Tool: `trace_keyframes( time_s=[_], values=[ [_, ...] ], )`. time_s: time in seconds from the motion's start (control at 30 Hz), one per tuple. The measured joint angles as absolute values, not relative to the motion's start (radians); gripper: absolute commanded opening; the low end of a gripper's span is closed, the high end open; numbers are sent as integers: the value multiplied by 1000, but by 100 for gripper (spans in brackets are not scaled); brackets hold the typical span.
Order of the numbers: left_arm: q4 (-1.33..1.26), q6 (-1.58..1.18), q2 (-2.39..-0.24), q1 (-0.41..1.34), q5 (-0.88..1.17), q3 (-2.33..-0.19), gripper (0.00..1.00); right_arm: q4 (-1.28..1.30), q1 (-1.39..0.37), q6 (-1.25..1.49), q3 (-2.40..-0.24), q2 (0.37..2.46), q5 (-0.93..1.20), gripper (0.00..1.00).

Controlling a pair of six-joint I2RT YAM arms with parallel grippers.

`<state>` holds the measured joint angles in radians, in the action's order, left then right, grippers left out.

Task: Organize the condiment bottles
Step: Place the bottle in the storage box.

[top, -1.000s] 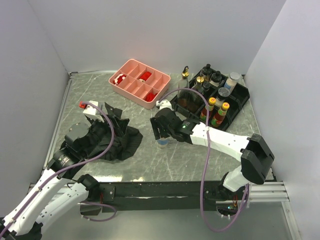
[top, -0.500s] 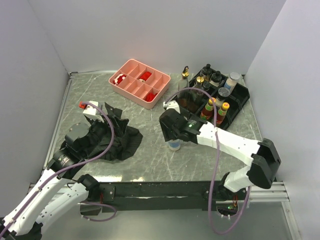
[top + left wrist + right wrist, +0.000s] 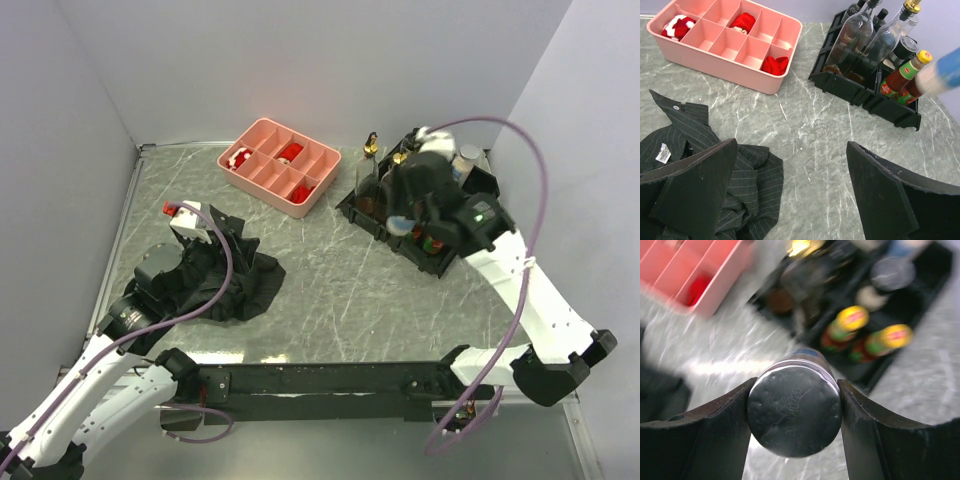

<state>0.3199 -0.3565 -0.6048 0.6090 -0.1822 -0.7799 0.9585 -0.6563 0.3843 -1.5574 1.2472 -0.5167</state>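
Where views differed: right wrist showed the shaker [image 3: 794, 410] end-on, a grey round face; left wrist showed its blurred, blue-banded side.
Axis: tilted, rising rightward in left wrist view.
Place: hung over the black rack [image 3: 445, 262].
Right gripper [image 3: 794, 412]: clamped on shaker.
Left gripper [image 3: 790, 190]: fingers stood apart.

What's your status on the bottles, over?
Left end effector open, over cloth edge. Right end effector shut on shaker, held over rack. Yellow-capped bottles close below, mind them.
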Motion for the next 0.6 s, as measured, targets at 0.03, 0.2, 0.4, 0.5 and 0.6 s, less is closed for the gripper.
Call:
trace_keyframes(
  time_s=[0.03,0.2,0.4,0.5,0.6],
  values=[
    [319,-356,-605,609,-182,-780,96,969,-619,373,-1584,1248,-528,19],
    [319,-357,-607,609,-182,-780,97,995,-439,325,-1681,1254,-541,17],
    [319,-357,-608,609,-182,-780,97,973,-152,279,-1743,1335,-520,17],
    [320,-357,-608,609,-181,-780,96,918,-54,272,-1750,1399,-529,16],
    [319,-357,-612,609,-179,-780,96,834,23,273,-1728,1446,-528,16]
  ],
)
